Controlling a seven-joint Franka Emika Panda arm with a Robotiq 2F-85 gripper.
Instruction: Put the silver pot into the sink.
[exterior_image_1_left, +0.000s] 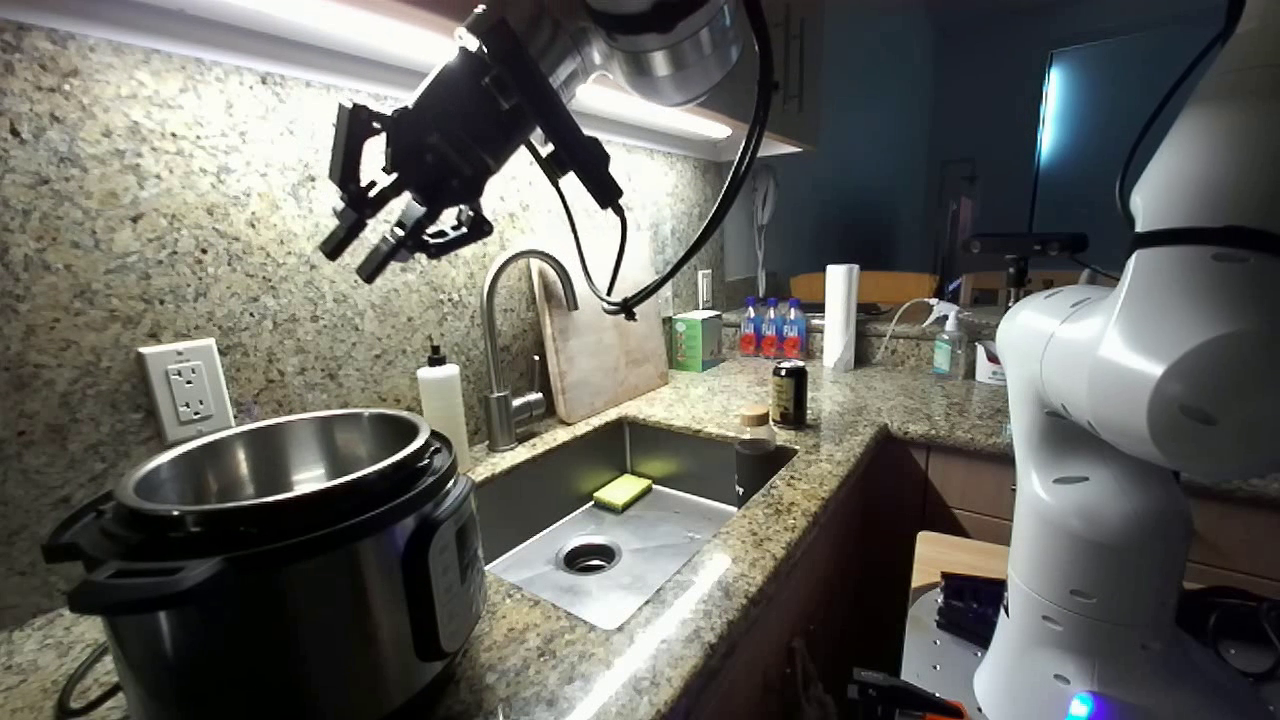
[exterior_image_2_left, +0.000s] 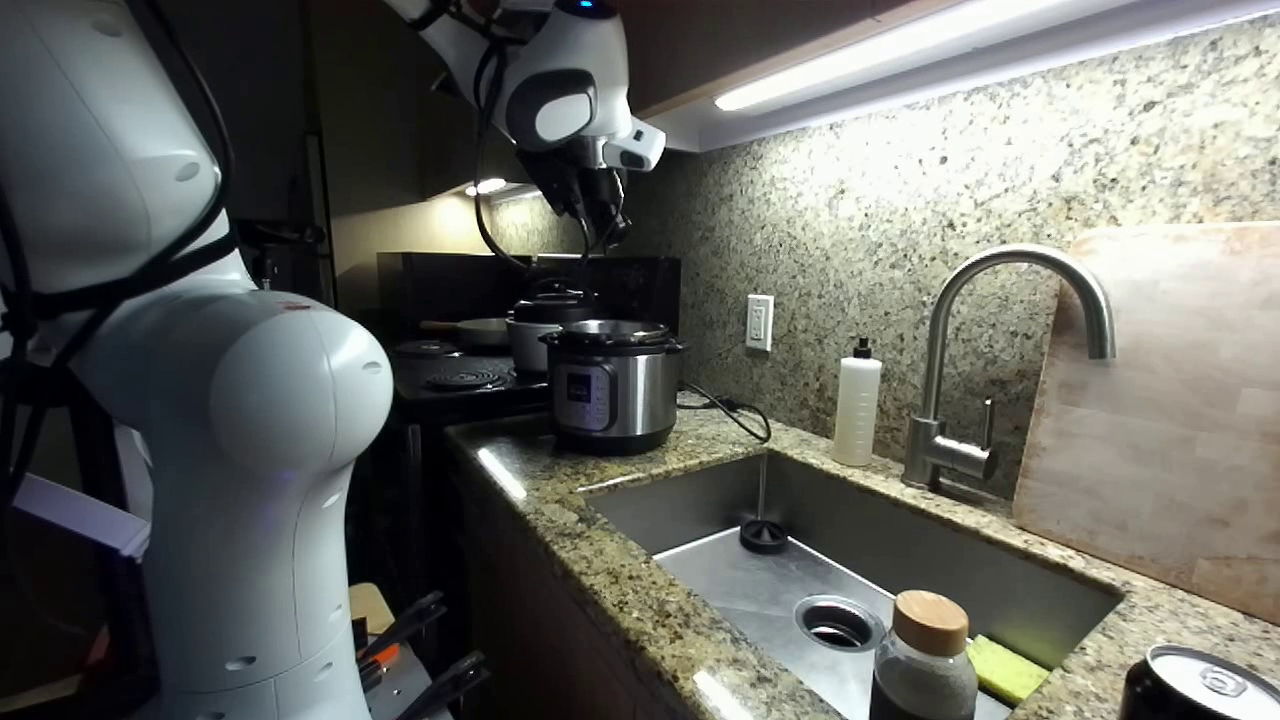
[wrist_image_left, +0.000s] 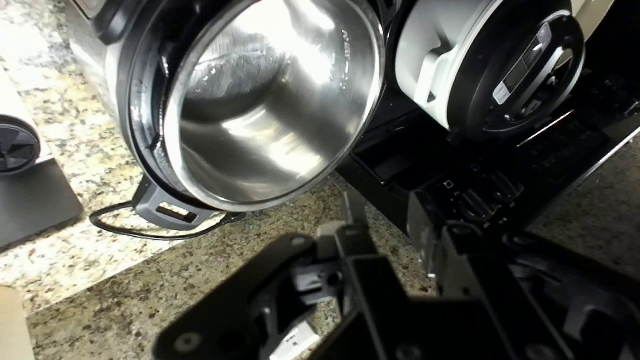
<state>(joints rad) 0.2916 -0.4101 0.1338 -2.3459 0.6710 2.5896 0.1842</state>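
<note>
Speckled granite counter (exterior_image_1_left: 545, 632) surrounds the rectangular brushed-steel sink (exterior_image_1_left: 668, 535), which in an exterior view lies near three o'clock from the round, black-rimmed steel multicooker (exterior_image_1_left: 300, 590). Seated inside that is the cylindrical silver stainless-steel pot (wrist_image_left: 272, 115), its smooth wall streaked with reflections. In the wrist view it lies toward half past ten from the angular black gripper (wrist_image_left: 387, 215), whose jaws stand partway apart, holding nothing.

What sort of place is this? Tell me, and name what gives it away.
A kitchen, quite possibly in a home, though I can't be sure of that. What shows it: the steel sink, the multicooker standing beside it, and the coil-burner stove.
</note>
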